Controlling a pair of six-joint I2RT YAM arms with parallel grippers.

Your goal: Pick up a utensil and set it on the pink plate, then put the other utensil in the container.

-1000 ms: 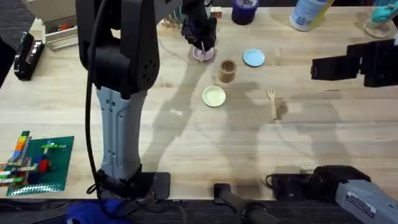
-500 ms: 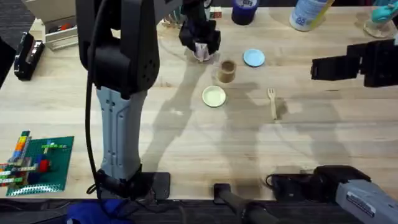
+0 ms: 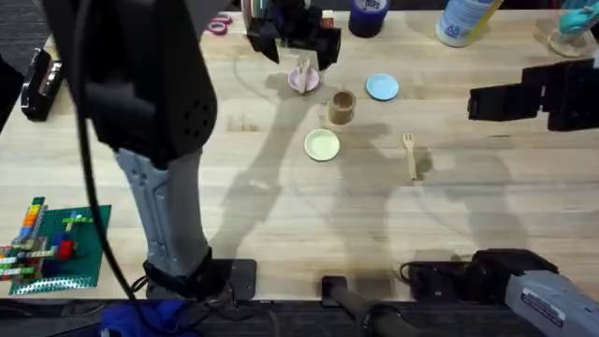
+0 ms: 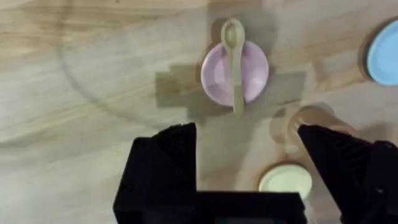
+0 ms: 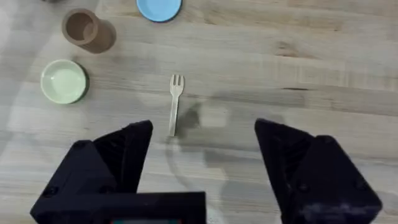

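The wooden spoon (image 4: 234, 62) lies across the small pink plate (image 4: 217, 78), its bowl end past the rim; both also appear in the overhead view as the spoon (image 3: 303, 73) on the pink plate (image 3: 302, 81). My left gripper (image 4: 244, 134) hovers open above and just beside the plate, holding nothing; overhead it is the left gripper (image 3: 295, 39). The wooden fork (image 5: 175, 106) lies flat on the table under my open right gripper (image 5: 204, 127), well apart from it. The tan-brown container (image 3: 342, 106) stands upright between the plates.
A light blue plate (image 3: 382, 87) and a pale yellow-green plate (image 3: 322, 145) flank the container. A dark blue tape roll (image 3: 369, 17) and a bottle (image 3: 460, 21) stand at the far edge. A brick baseplate (image 3: 56, 245) sits at the near left.
The left gripper opened and lifted off the pink plate, leaving the spoon lying on it. The right arm and the fork have not moved.
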